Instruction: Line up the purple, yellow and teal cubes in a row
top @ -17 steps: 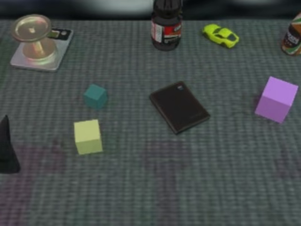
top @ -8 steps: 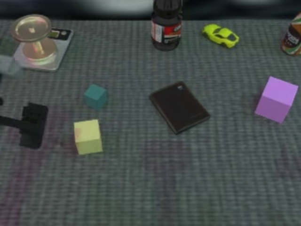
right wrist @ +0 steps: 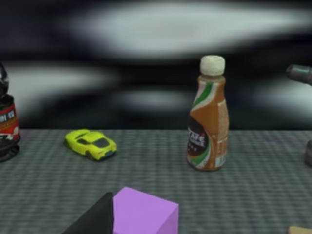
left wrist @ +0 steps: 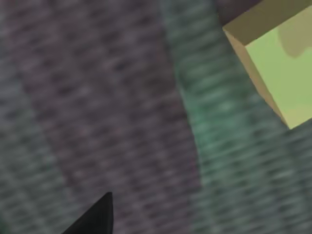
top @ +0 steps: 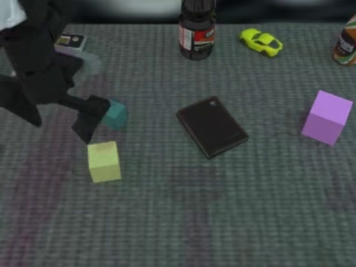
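My left arm has swung in from the frame's left edge; its left gripper now hangs beside the teal cube, above the yellow cube. Fingers: can't tell. Purple cube waits far right. Looks like the first pick.

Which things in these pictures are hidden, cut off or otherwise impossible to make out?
- Top view: the left gripper hangs beside the small dark teal cube, covering its left edge; contact cannot be judged.
- Top view: the left arm hides the metal scale at the table's far left.
- Top view: the brown sauce bottle is cut by the right edge.
- Left wrist view: the pale yellow cube is cut by the frame.
- Right wrist view: the large light-purple cube is cut by the frame edge.
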